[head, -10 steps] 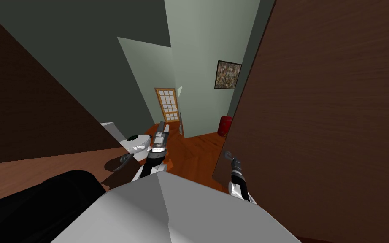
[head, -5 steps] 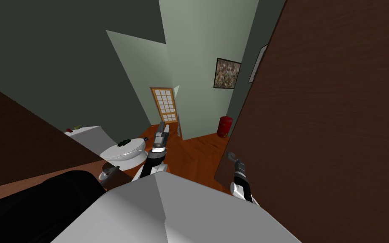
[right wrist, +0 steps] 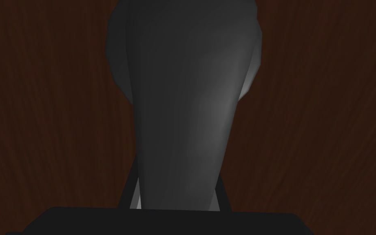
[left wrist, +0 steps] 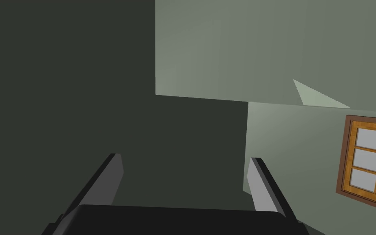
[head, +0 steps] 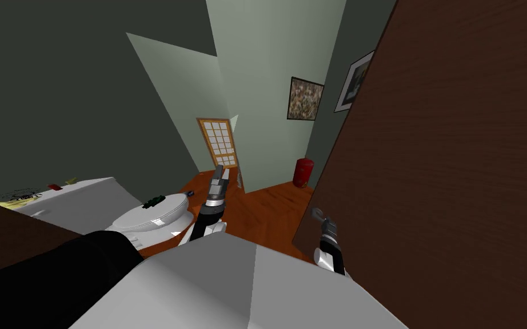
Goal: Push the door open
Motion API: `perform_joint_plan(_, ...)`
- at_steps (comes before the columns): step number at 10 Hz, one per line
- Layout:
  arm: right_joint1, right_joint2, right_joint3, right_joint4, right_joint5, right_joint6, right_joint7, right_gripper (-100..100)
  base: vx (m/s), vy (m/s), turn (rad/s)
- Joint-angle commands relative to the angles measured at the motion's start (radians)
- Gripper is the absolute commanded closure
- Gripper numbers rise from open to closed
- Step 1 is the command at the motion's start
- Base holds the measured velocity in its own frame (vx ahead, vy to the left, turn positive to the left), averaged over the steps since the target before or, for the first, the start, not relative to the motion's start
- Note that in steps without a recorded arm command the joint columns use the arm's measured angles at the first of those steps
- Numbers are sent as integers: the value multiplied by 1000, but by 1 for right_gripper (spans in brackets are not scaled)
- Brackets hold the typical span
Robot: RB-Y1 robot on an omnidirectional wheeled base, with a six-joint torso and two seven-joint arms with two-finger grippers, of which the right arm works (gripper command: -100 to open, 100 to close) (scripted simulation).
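Over the last second the head camera has been carried forward and turned. The dark brown plane at the left has slid almost out of the picture, so that a white toilet and a white counter beside it are uncovered. A second framed picture is now seen past the edge of the door. The door, dark brown wood, stands at the right and is already ajar, with orange wood floor seen beyond its edge. Its grey handle is clasped by the right gripper, whose fingers are pressed narrow against the lever's sides. The left gripper is held up ahead of the chest, fingers spread wide on nothing. The push is judged to be well under way. A further steady shove along the door's swing is called for, with the base following so that the grip is not strained
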Motion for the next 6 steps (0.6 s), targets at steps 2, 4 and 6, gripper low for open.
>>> perform_joint_plan(2,-5,7,-18,-7,-11,-2,7,100,171,72,-58)
perform_joint_plan(4,11,2,-29,-19,-16,4,10,100,108,17,-56)
perform_joint_plan(6,13,-4,-51,-20,-30,3,18,100,153,-8,-44)
